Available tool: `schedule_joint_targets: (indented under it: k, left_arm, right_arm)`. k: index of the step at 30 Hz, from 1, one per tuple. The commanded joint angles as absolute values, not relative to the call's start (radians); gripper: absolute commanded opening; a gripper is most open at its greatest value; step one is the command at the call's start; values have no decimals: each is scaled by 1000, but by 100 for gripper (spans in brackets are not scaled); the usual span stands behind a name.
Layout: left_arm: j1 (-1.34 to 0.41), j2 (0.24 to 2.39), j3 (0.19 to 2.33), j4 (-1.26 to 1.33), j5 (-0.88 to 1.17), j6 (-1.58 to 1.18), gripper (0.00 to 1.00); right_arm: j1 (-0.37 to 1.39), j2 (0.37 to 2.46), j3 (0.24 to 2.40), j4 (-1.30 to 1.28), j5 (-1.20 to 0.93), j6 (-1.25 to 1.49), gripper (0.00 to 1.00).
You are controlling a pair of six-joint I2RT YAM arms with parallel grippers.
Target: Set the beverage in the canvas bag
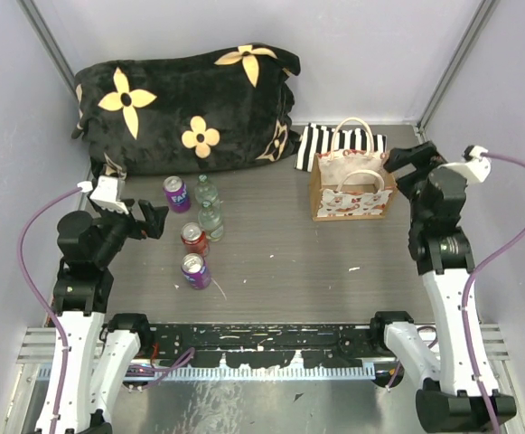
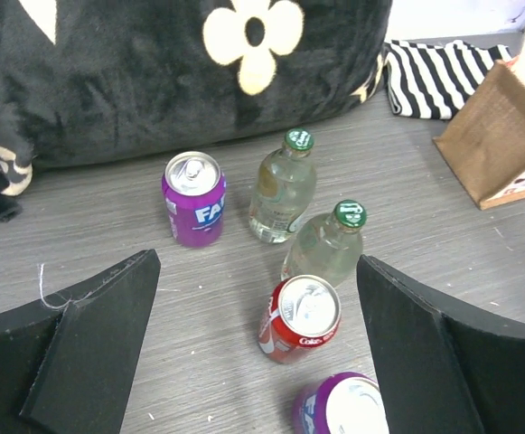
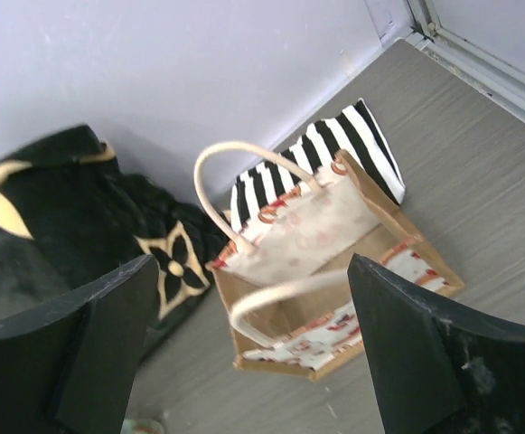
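Note:
The tan canvas bag (image 1: 352, 185) stands upright and open at the back right, cream handles up; it also shows in the right wrist view (image 3: 334, 271) and at the edge of the left wrist view (image 2: 501, 145). Several drinks stand left of centre: a red Coke can (image 1: 193, 239) (image 2: 300, 318), two purple cans (image 1: 176, 193) (image 1: 194, 270), and two clear green-capped bottles (image 1: 206, 192) (image 1: 211, 220). My left gripper (image 1: 156, 219) (image 2: 255, 271) is open and empty, above and just left of the cans. My right gripper (image 1: 405, 163) (image 3: 248, 267) is open and empty, above the bag's right side.
A black plush blanket with yellow flowers (image 1: 190, 104) lies along the back wall. A black-and-white striped cloth (image 1: 321, 145) lies behind the bag. Walls close in the sides and back. A metal rail (image 1: 262, 348) runs along the near edge.

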State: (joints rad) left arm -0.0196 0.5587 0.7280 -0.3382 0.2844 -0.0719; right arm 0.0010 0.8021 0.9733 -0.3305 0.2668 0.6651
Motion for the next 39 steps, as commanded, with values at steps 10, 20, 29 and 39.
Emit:
schedule_joint_targets:
  k: [10, 20, 29, 39]
  left_arm:
    - [-17, 502, 791, -475, 368, -98, 98]
    - [-16, 473, 766, -485, 403, -147, 98]
    - [-16, 459, 768, -508, 405, -140, 98]
    - [-16, 467, 824, -575, 427, -92, 98]
  right_arm:
    - [-129, 1291, 1164, -522, 91, 927, 79]
    - [-142, 1368, 1108, -522, 96, 922, 79]
    - [-147, 1475, 1067, -500, 170, 869, 66]
    - [-147, 1535, 1359, -653, 45, 539, 4]
